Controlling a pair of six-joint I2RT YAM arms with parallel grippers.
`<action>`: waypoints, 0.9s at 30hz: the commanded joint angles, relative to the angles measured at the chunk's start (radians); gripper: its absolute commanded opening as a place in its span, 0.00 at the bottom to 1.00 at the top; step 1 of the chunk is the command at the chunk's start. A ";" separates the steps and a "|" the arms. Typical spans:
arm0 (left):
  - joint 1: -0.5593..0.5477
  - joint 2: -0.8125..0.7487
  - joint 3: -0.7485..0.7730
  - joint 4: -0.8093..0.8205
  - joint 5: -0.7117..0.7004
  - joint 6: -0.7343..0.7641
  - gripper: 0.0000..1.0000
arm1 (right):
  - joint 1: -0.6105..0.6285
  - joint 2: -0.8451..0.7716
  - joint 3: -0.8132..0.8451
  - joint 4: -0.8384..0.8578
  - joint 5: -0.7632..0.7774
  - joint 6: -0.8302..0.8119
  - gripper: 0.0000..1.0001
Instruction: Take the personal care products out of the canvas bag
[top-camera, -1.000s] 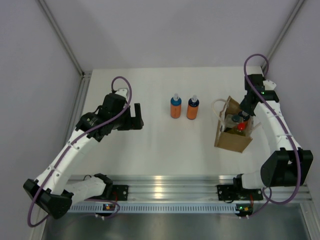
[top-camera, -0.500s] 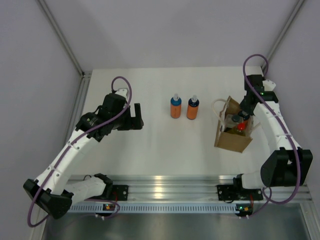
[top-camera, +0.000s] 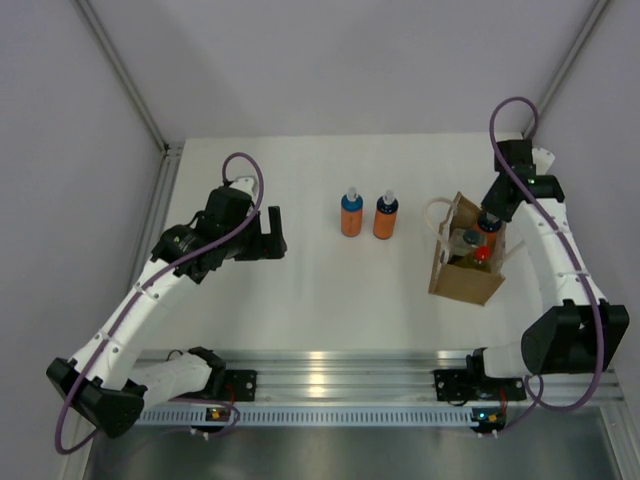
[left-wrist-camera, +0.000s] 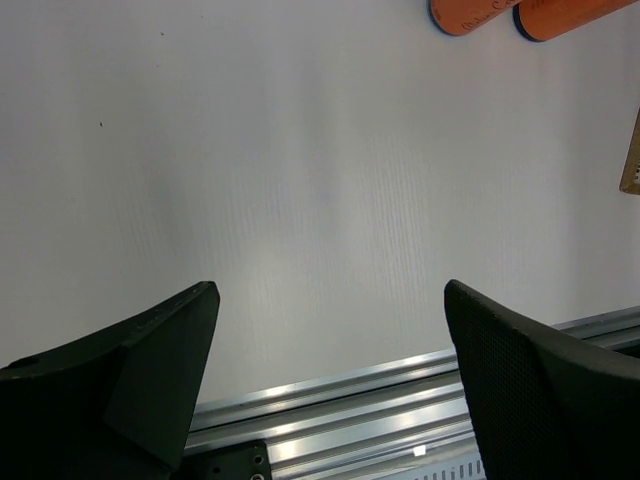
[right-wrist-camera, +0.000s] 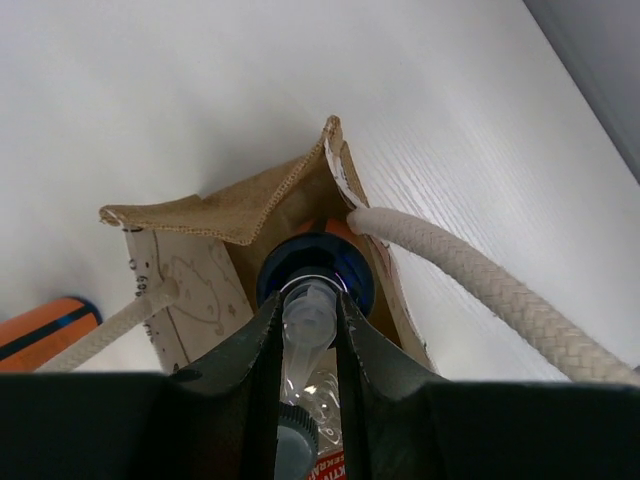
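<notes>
The canvas bag (top-camera: 462, 272) stands at the right, mouth open. My right gripper (top-camera: 489, 214) is over its far edge, shut on the clear nozzle of an orange bottle with a dark blue cap (right-wrist-camera: 312, 272), which shows at the bag's mouth (right-wrist-camera: 205, 215). A clear bottle with a dark cap (top-camera: 469, 240) and a yellow one with a red cap (top-camera: 482, 254) are inside the bag. Two orange bottles (top-camera: 351, 213) (top-camera: 386, 216) stand on the table to the bag's left. My left gripper (top-camera: 270, 235) is open and empty, left of them.
The bag's cream rope handles loop out, one to the left (top-camera: 432, 212) and one beside my right fingers (right-wrist-camera: 480, 290). The metal rail (left-wrist-camera: 400, 400) runs along the table's near edge. In the left wrist view the two orange bottles' bases (left-wrist-camera: 470, 12) show at the top.
My right gripper has risen a little and moved toward the far side with the orange bottle in it. The left arm has not moved.
</notes>
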 joint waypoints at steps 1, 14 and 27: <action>-0.001 -0.010 0.019 0.038 -0.020 0.001 0.98 | -0.007 -0.080 0.120 0.019 0.017 -0.039 0.00; -0.001 0.003 0.031 0.038 -0.022 -0.005 0.98 | 0.039 -0.003 0.497 -0.149 0.036 -0.190 0.00; -0.001 -0.014 0.017 0.036 -0.026 -0.010 0.99 | 0.147 0.159 0.789 -0.171 -0.077 -0.288 0.00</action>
